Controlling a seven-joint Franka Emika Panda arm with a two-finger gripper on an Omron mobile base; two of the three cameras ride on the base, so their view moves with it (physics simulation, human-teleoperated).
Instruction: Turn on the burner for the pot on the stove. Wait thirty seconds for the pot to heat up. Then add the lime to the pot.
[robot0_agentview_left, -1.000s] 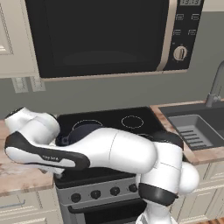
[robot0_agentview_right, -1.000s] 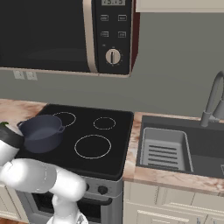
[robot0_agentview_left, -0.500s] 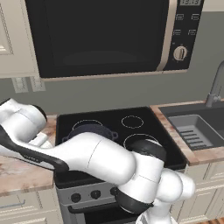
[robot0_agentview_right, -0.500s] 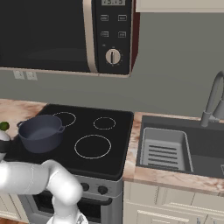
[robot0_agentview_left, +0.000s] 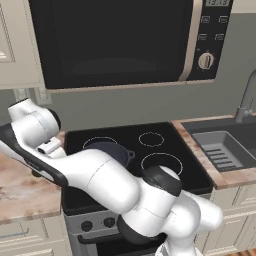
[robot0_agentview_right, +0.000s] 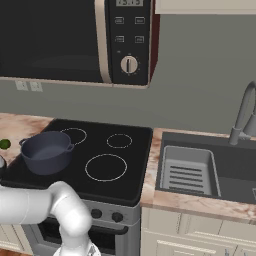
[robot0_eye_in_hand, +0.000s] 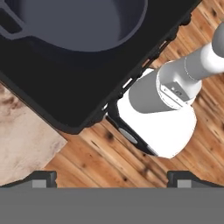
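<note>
The dark grey-blue pot (robot0_agentview_right: 47, 152) stands lidless on the front left ring of the stove (robot0_agentview_right: 117, 137), and my arm partly covers the pot (robot0_agentview_left: 114, 151) in the left base view. The lime (robot0_agentview_right: 4, 144) lies on the counter left of the stove. In the hand view my gripper (robot0_eye_in_hand: 112, 179) is open with nothing between its fingertips (robot0_eye_in_hand: 43, 178). It looks down from above the front left corner of the stove (robot0_eye_in_hand: 57, 92), with the pot (robot0_eye_in_hand: 78, 22) at the top of that view. The stove's black knobs (robot0_agentview_left: 87, 225) sit along its steel front.
A black microwave (robot0_agentview_right: 75, 40) hangs over the stove. To the right is a sink (robot0_agentview_right: 190, 170) with a faucet (robot0_agentview_right: 242, 115). Marble counter (robot0_agentview_left: 22, 190) lies left of the stove, and wooden floor (robot0_eye_in_hand: 131, 170) shows below the hand.
My arm has swung further left and toward the front, off the pot. The jaws have stayed open. Pot and lime have not moved.
</note>
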